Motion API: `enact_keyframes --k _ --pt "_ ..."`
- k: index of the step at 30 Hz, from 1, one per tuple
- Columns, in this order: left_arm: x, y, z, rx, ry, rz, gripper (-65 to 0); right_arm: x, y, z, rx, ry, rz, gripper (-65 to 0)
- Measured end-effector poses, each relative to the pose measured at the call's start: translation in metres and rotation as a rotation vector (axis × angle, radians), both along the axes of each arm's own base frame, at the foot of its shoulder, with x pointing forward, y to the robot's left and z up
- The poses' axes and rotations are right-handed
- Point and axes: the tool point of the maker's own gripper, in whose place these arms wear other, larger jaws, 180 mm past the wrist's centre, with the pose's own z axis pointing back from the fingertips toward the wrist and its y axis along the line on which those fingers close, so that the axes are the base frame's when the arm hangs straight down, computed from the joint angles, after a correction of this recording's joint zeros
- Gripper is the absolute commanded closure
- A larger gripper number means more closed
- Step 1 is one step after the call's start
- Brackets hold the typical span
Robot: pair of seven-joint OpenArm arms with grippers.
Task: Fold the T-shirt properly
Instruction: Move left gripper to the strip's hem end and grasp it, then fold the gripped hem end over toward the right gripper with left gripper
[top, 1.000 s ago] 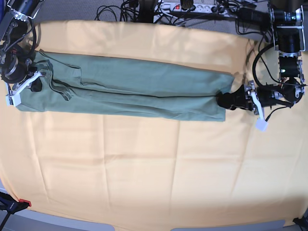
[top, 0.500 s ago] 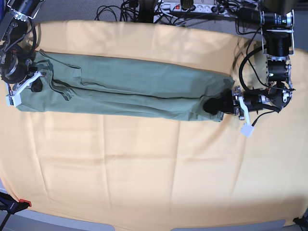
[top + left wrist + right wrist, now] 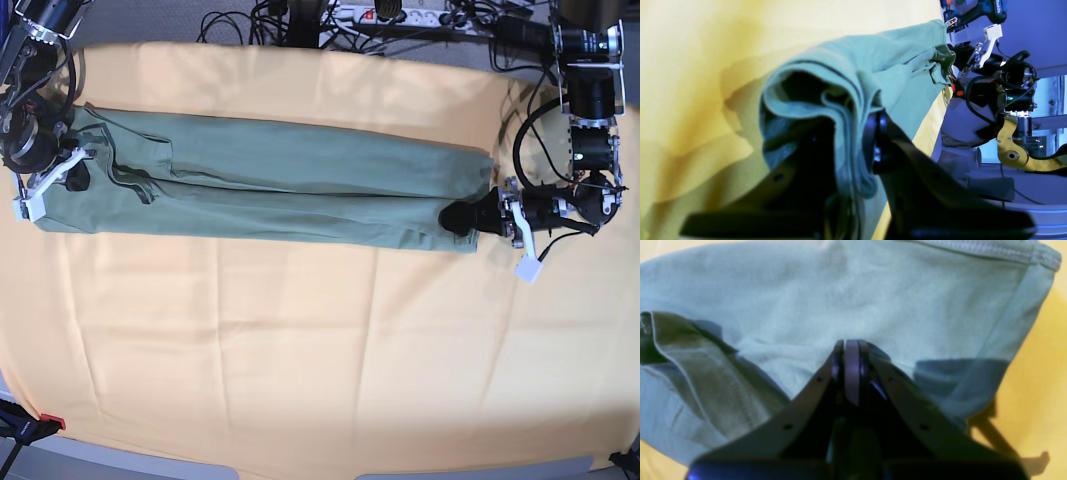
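Right gripper [image 3: 72, 178], base view's left edge: jaws pressed together, pinching the collar end of the T-shirt [image 3: 270, 185]. T-shirt: sage-green, folded into a long narrow band lying across the orange-yellow cloth [image 3: 300, 340]. Left gripper [image 3: 462, 218], right end: fingers clamped on the bunched hem. Blue power tool [image 3: 987, 8] in the left wrist view: lettering illegible.

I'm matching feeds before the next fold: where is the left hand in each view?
Base: left hand at the picture's right, shut on the T-shirt.
Left wrist: bottom centre, cloth bunched between its fingers.
Right wrist: not in it.
Shared landmark: the orange-yellow cloth under the shirt.
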Motion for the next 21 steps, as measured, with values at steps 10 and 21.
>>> enact_keyframes --k 10,21 --pt "0.02 -0.002 0.018 0.037 -0.033 -0.018 0.0 0.0 0.001 0.0 -0.002 -0.002 0.011 0.0" --pt "0.003 -0.08 0.06 -0.042 -0.226 -0.17 0.0 0.001 0.002 0.0 -0.005 -0.012 0.011 0.0"
